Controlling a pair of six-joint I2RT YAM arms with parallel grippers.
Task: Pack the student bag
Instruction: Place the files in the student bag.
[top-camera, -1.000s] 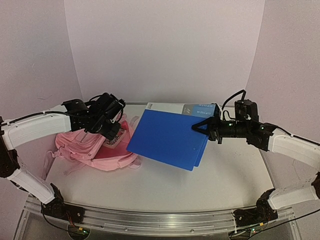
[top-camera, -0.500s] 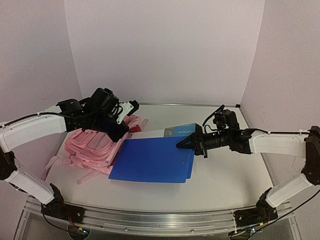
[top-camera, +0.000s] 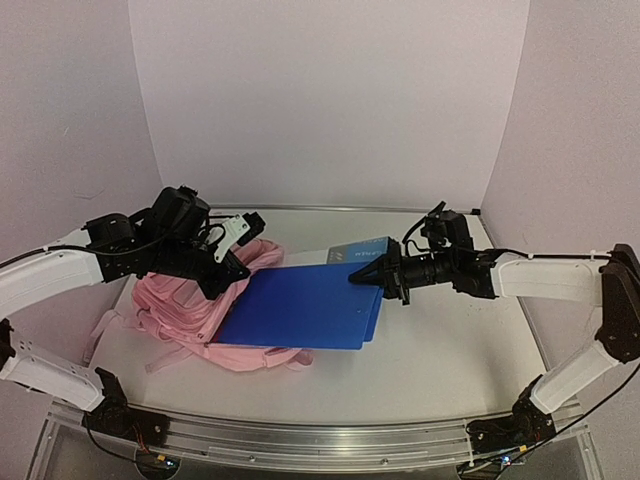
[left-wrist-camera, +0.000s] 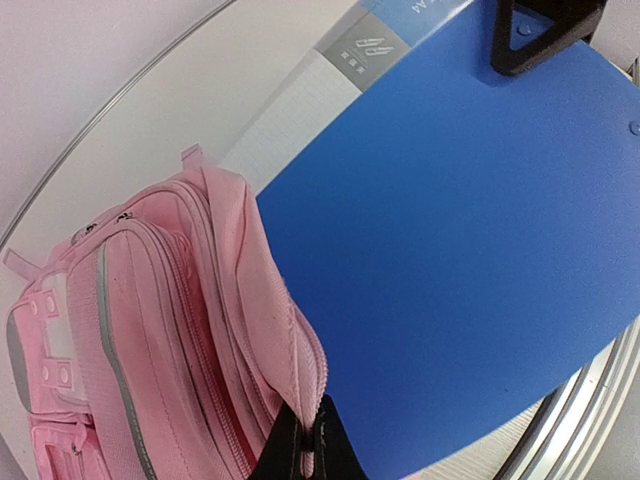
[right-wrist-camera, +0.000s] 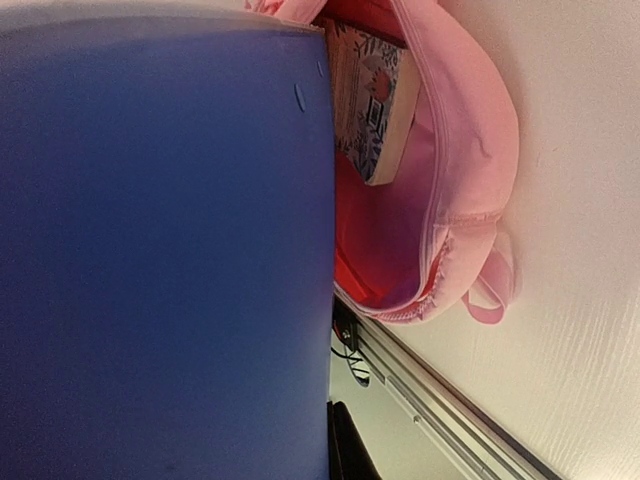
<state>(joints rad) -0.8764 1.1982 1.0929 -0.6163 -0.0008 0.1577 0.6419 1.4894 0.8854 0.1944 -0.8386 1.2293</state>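
My left arm (top-camera: 50, 275) and right arm (top-camera: 560, 282) wear smooth white shells, turning to black joints and black motor blocks near the wrists. Thin black cables (top-camera: 412, 228) loop over each wrist. The left gripper (top-camera: 228, 268) and right gripper (top-camera: 358, 277) are matte black with tapering, wedge-shaped fingers (left-wrist-camera: 540, 40) that carry small round screws. My black bases (top-camera: 108, 408) sit in the lower corners.

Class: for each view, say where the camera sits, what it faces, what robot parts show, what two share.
Top external: above, behind bases; faces table; both arms, left gripper, right gripper show.
Left wrist: faces pink backpack, blue folder; own gripper pinches fabric.
Right wrist: faces along folder into backpack; own finger shows.
Shared: backpack, folder.
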